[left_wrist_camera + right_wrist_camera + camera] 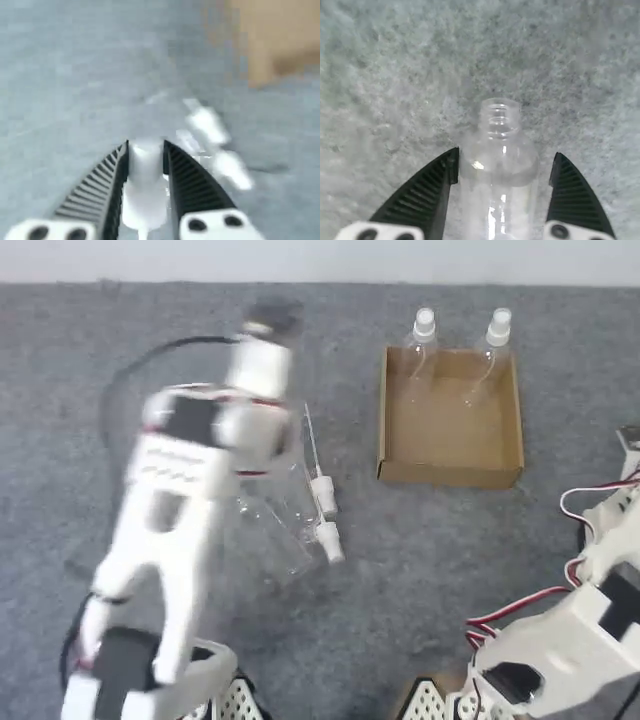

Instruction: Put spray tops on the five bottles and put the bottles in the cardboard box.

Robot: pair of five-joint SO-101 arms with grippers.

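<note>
Presently the left gripper [145,145] is pinching a white plastic spray top [145,192] lengthwise. The right gripper [505,153], spread wide, is flanking a clear uncapped bottle [499,125] pointing frame-upward. A brown cardboard box [450,474] is sitting upper right.

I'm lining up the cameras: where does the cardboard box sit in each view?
High view: cardboard box upper right of centre, two capped bottles inside.
Left wrist view: the box is the blurred tan patch beyond the loose spray tops.
Right wrist view: faces a topless bottle instead.
Shared landmark: the grey carpet.
</note>
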